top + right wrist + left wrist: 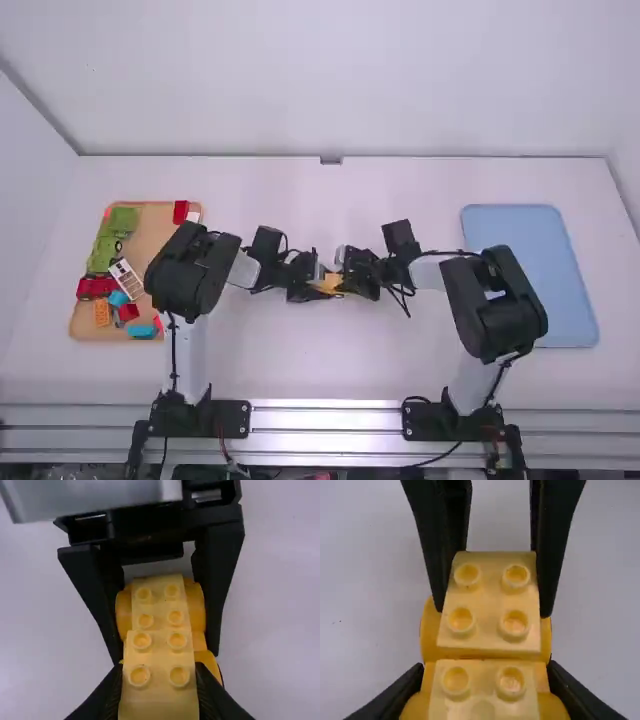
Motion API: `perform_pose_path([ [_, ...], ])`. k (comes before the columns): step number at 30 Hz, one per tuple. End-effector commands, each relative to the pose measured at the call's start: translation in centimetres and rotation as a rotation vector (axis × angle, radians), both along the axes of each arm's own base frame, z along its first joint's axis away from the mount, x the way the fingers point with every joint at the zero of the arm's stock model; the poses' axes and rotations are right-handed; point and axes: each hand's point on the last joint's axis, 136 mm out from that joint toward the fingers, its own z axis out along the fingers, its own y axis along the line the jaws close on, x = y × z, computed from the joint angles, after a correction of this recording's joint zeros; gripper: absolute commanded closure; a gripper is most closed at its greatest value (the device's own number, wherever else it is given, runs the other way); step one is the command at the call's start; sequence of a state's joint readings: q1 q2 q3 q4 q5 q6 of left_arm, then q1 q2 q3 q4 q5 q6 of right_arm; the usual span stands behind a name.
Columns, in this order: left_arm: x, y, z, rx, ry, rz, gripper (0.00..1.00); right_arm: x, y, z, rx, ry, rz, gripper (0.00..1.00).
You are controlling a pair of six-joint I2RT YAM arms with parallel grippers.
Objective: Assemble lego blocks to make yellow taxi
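A: Reference: 12 o'clock points away from the arm bases. Where is our yellow assembly [331, 285]?

B: Between the two arms, above or on the counter [325, 370]; we cannot tell which. Long axis roughly 9 to 3. The tan tray [154, 230] lies toward 9, the blue tray [525, 275] toward 3.

A: State of the fingers?

B: Left fingers [402, 692] come from 9, closed about the yellow base [427, 632]. Right fingers [105, 695] come from 3, pinching the sides of a four-stud block [490, 605]. Neither arm is clearly nearer.

A: Neighbouring part?

B: A studded piece [482, 692] at the 9 end, end to end with that block. Whether the block is fully seated, we cannot tell.

A: Next move?

B: Our judgement: left steadies, right squares the block along the axis and presses down. Risk: a skewed press could tip the base.

A: Labels?

B: We can read no writing.
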State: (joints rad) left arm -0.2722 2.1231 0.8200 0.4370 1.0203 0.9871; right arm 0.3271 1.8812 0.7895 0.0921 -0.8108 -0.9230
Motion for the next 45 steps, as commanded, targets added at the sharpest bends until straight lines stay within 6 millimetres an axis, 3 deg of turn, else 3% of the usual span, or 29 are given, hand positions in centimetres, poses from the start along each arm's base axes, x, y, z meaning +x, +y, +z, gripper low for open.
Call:
perform_pose_path([
  [1,-0.3,0.1,-0.9,0.014,0.03,0.004,0.54,0.8,-0.1,-0.1,-0.023,-0.016,-0.012,0.98],
  [16,-0.8,-0.2,-0.5,-0.015,0.041,-0.02,0.55,1.2,-0.3,-0.3,-0.044,-0.076,0.015,0.96],
  [19,-0.7,-0.2,-0.3,-0.026,0.037,-0.022,0.55,1.1,-0.1,-0.3,-0.044,-0.077,0.019,0.84],
  [23,-0.7,-0.2,-0.4,-0.022,0.039,-0.02,0.55,0.9,0.2,-0.3,-0.046,-0.081,0.028,0.54],
  [26,-0.8,-0.3,-0.4,-0.022,0.04,-0.025,0.55,1.0,0.2,-0.2,-0.037,-0.087,0.028,0.51],
  [31,-0.8,-0.3,-0.4,-0.021,0.039,-0.024,0.55,1.3,0.2,0.0,-0.025,-0.094,0.024,0.49],
  [38,-0.8,-0.3,-0.4,-0.022,0.039,-0.024,0.54,0.9,0.0,3.8,0.199,-0.074,0.075,0.49],
  [40,-0.7,-0.2,-0.4,-0.022,0.039,-0.02,0.54,1.0,-0.3,3.8,0.208,-0.061,0.066,0.49],
  [42,-0.7,-0.3,-0.4,-0.022,0.037,-0.024,0.54,1.0,-0.8,3.3,0.177,-0.043,0.045,0.51],
  [45,-0.7,-0.4,-0.3,-0.022,0.036,-0.024,0.54,1.1,-1.4,2.1,0.113,-0.02,0.014,0.68],
])
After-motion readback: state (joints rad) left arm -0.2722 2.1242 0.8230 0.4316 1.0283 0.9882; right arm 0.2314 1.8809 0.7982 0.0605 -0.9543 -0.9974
